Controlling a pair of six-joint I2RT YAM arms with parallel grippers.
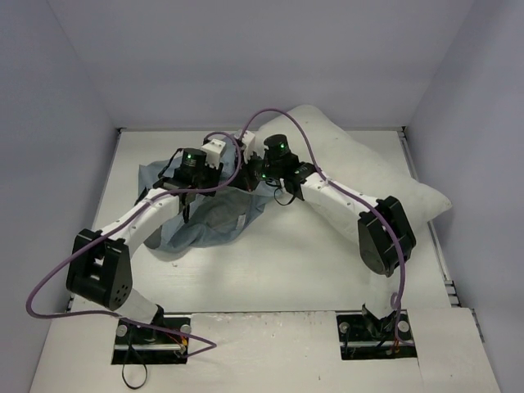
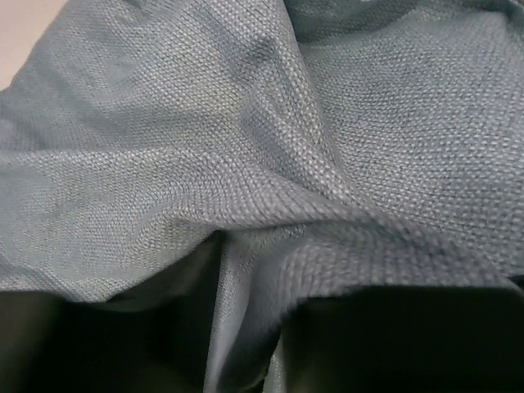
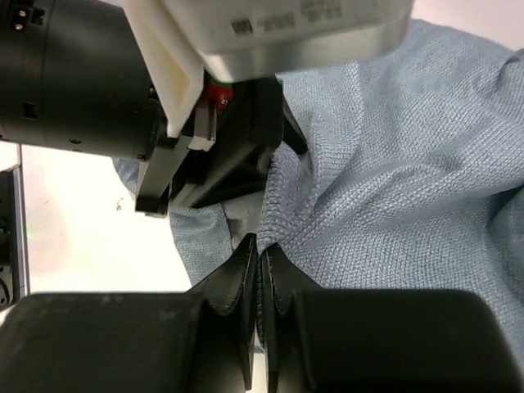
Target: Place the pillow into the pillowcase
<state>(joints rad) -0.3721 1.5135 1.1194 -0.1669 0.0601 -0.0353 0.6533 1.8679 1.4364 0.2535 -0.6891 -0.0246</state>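
The white pillow [image 1: 360, 164] lies at the back right of the table. The pillowcase [image 1: 205, 217] lies crumpled at the left centre with its pale blue-grey side showing. My left gripper [image 1: 211, 182] and right gripper [image 1: 250, 180] meet at its upper right edge, next to the pillow's near corner. In the right wrist view my right gripper [image 3: 260, 254] is shut on a fold of the pillowcase [image 3: 393, 180], and the left gripper [image 3: 237, 164] pinches the same edge just above. In the left wrist view the pillowcase [image 2: 327, 123] fills the frame, and a fold runs between the left gripper's [image 2: 246, 327] dark fingers.
Pale walls close in the white table [image 1: 286, 270] at the back and on both sides. Purple cables [image 1: 303, 135] loop over both arms. A metal rail [image 1: 442, 254] runs along the table's right edge.
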